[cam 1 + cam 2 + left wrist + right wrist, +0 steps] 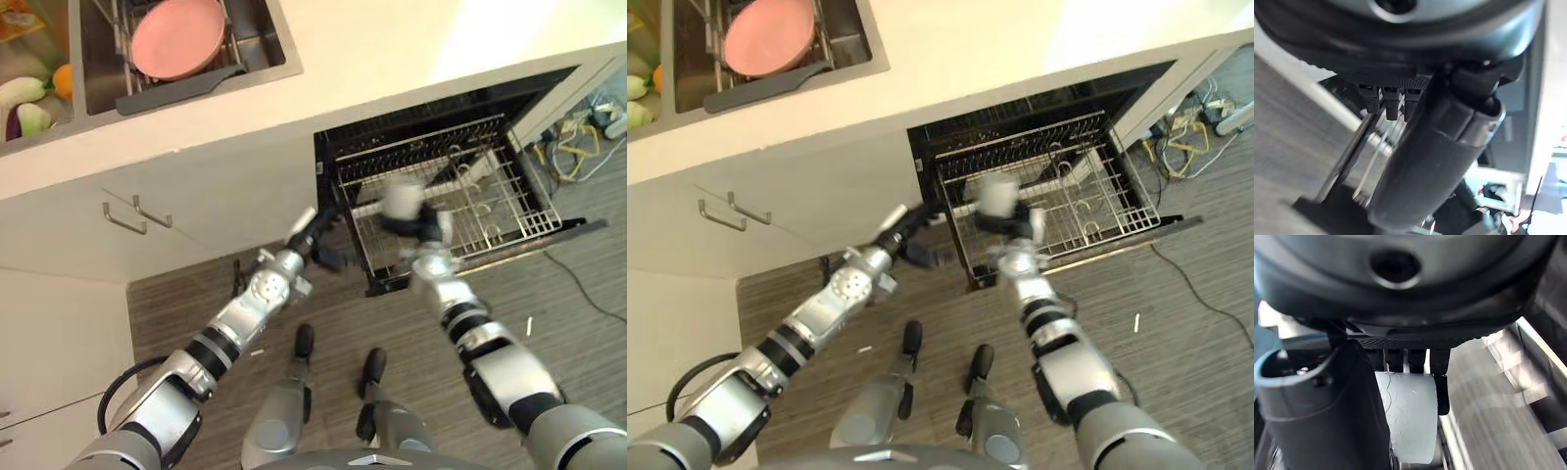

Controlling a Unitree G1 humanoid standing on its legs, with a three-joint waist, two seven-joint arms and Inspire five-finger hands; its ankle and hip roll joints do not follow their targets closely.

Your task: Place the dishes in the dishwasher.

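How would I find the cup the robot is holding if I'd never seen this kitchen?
Look under the counter for the open dishwasher with its wire rack pulled out. Over the rack's front left part is the right robot hand, its dark fingers curled round a white cup. It is the one white thing being held in the air; the pale strip near it shows through from beneath the rack.

Strong light pours over the far right end of the counter, washing its pale top to near white, while the dishwasher opening beneath sits in deep shadow. The white cup in the right hand is smeared by motion blur above the rack. Up close at both wrists the dark hands are soft and out of focus, and the rack wires streak into pale bands.
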